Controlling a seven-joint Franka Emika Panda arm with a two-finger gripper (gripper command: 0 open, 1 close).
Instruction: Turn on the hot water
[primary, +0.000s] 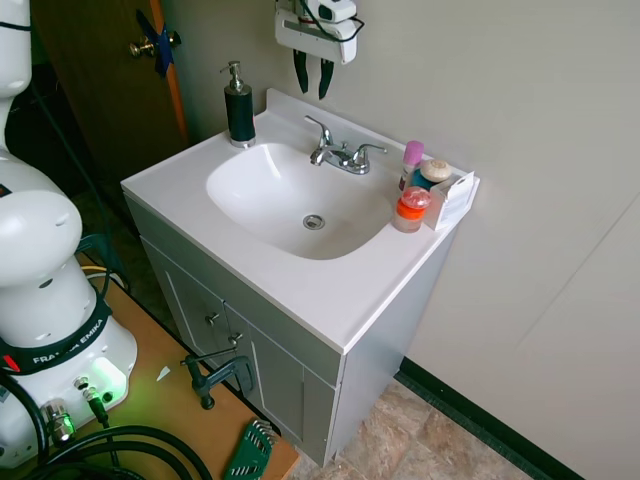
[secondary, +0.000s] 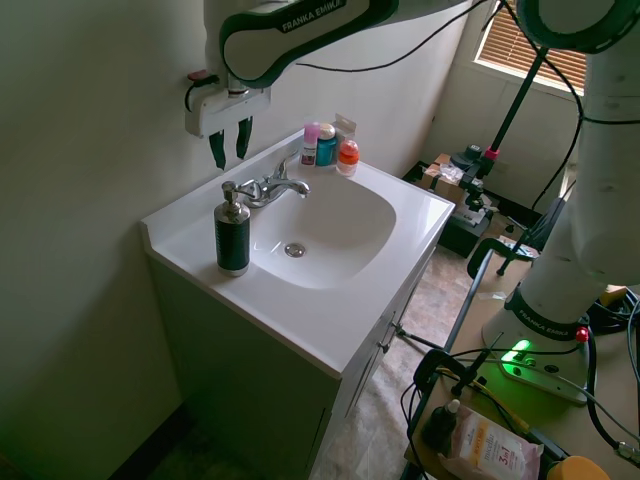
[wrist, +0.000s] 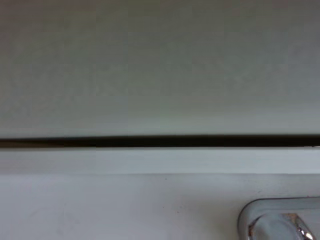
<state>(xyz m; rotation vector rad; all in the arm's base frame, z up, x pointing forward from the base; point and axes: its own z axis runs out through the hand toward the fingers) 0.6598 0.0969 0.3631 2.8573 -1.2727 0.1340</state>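
Note:
The small chrome faucet (primary: 342, 155) stands at the back of the white sink (primary: 300, 200). Its left-hand hot water lever (primary: 319, 129) slants upward, and the matching right-hand lever (primary: 371, 151) lies flat. No water runs from the short spout (primary: 322, 156). My gripper (primary: 312, 72) hangs open close to the wall, a short way above the left lever and apart from it, with nothing between its dark fingers (primary: 300, 70). The second exterior view shows the gripper (secondary: 230, 145) above the faucet (secondary: 272, 186). A chrome part of the faucet (wrist: 280, 220) shows in the wrist view.
A dark soap dispenser (primary: 239, 105) stands left of the faucet. Small bottles and jars (primary: 415, 190) and a white box (primary: 452, 195) crowd the right back corner. The wall runs directly behind the backsplash. A wooden door (primary: 110, 90) is to the left.

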